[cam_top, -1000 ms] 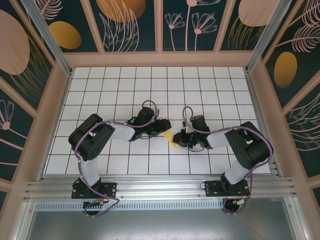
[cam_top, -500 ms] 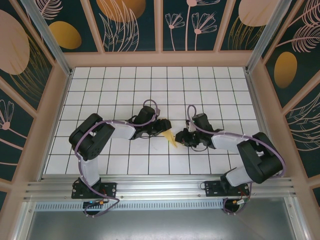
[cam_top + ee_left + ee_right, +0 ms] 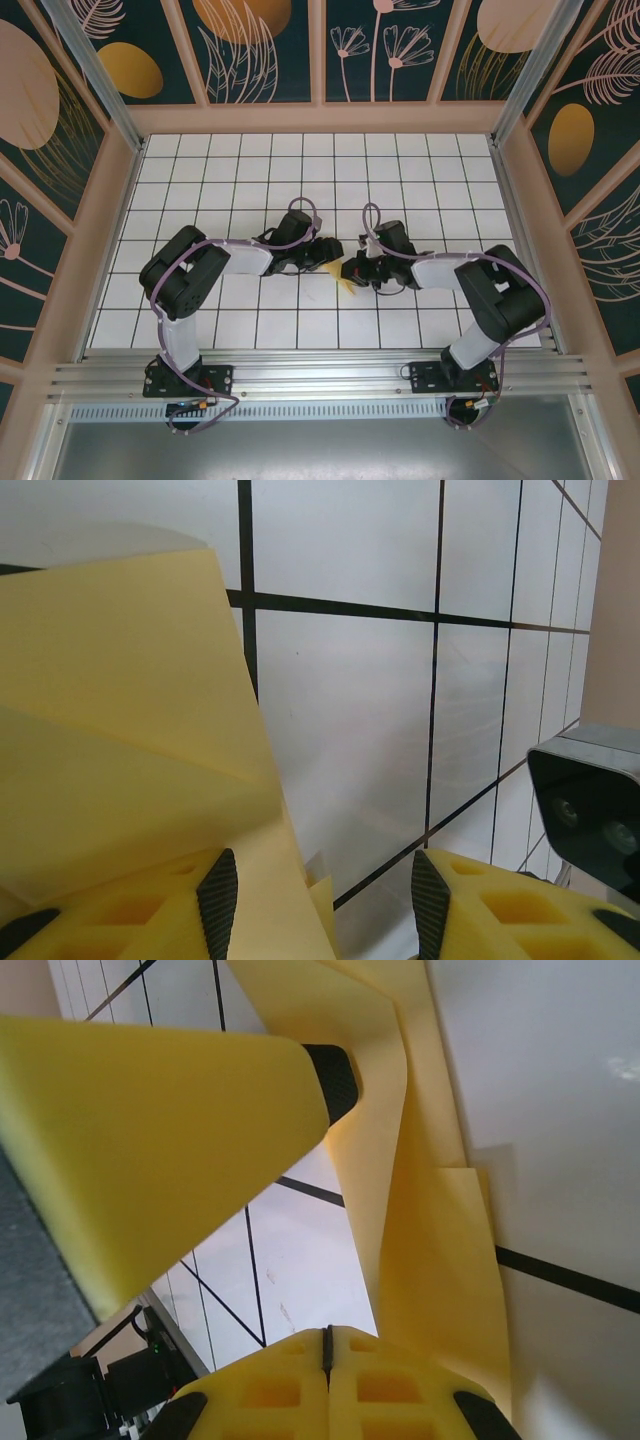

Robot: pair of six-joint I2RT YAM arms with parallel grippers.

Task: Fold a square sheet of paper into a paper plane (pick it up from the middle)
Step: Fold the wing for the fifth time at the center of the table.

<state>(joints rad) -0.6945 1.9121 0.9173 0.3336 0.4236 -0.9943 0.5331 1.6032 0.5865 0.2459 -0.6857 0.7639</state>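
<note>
The pale yellow sheet of paper (image 3: 342, 279) is folded into a narrow pointed wedge and stands partly off the tiled floor between the two grippers. My left gripper (image 3: 331, 252) is at its upper left, open. In the left wrist view the folded layers (image 3: 120, 730) lean against the inner side of the left finger (image 3: 217, 900), and the gap to the other finger is bare. My right gripper (image 3: 352, 268) touches the paper's right side. Its fingers (image 3: 300, 1380) are pressed together with nothing between them. The paper's flaps (image 3: 430, 1260) rise just beside them.
White grid tiles (image 3: 250, 180) cover the floor, with wooden walls (image 3: 320, 118) on three sides and a metal rail (image 3: 320, 375) at the near edge. A left-gripper finger (image 3: 180, 1130) looms in the right wrist view. The right wrist's camera housing (image 3: 590, 800) shows in the left wrist view.
The right arm swung its elbow out and came back, and its gripper ended a little further left and up against the paper. The left arm and the paper have barely moved.
</note>
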